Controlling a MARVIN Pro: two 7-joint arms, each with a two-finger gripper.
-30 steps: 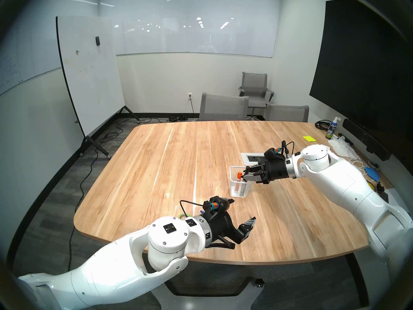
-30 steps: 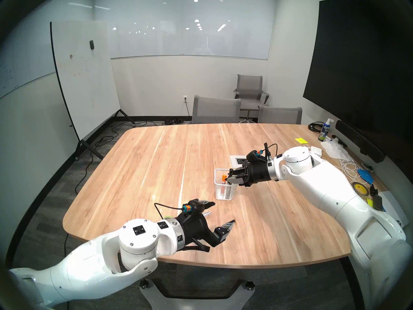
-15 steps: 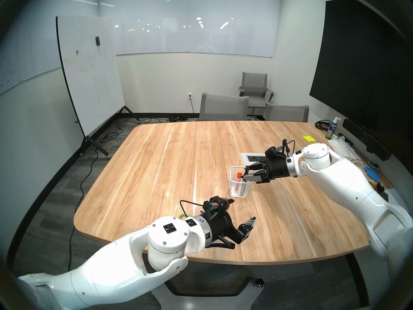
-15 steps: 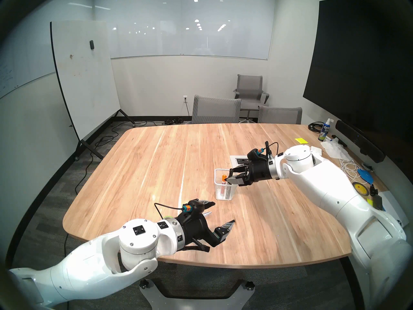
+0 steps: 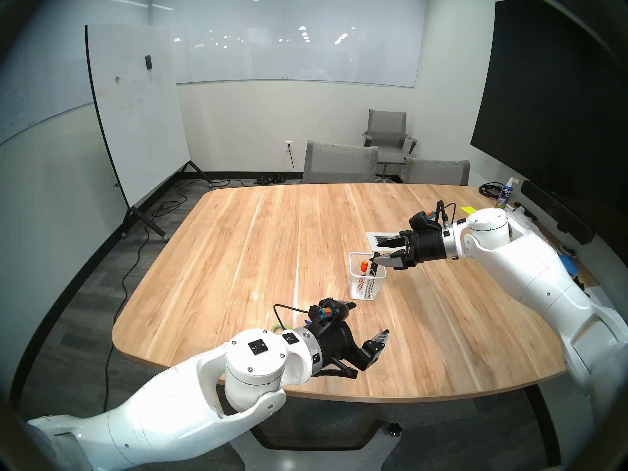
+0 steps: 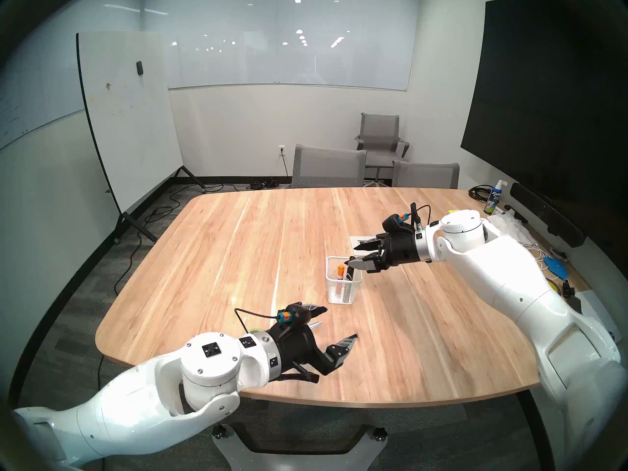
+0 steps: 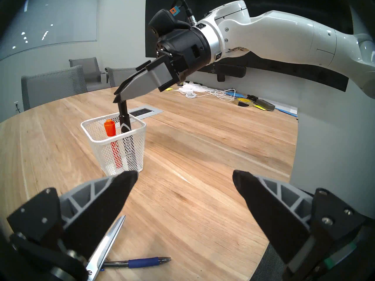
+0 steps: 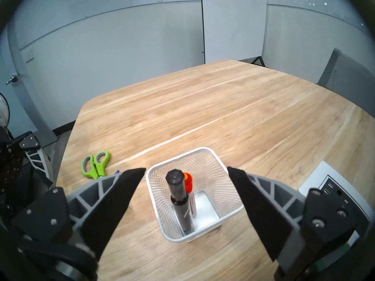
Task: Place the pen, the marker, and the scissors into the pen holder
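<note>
Right wrist view first: we see the pen holder [image 8: 205,159], a white mesh cup, standing upright on the wooden bench [image 8: 223,104]. Inside it a black marker [image 8: 179,201] leans against the near wall, cap end up and poking above the rim. Pressed beside it, also inside the holder, stands an orange-capped marker [image 8: 188,182]. We note the right gripper [image 8: 186,169] just above the holder, its fingers [image 8: 129,183] spread wide, one on either side of the holder's rim, touching neither marker from what we can see.

From the head camera the right gripper [image 5: 378,250] sits just above the holder's [image 5: 356,256] far right corner, with the black marker's [image 5: 373,271] top just below the lower fingertip.

The scissors [image 8: 95,164] lie flat on the bench, well to the left of the holder in the right wrist view, green loop handles pointing away from the holder. In the left wrist view their blades [image 7: 107,242] point toward the holder [image 7: 91,130], and the pen [image 7: 140,262] lies flat just beside them, its silver tip pointing right, the blades crossing over its rear end.

We log the left gripper [image 7: 185,178] hovering over the bench on the robot's side of the holder, above scissors and pen. Its fingers [image 7: 119,185] are spread wide, holding nothing.
</note>
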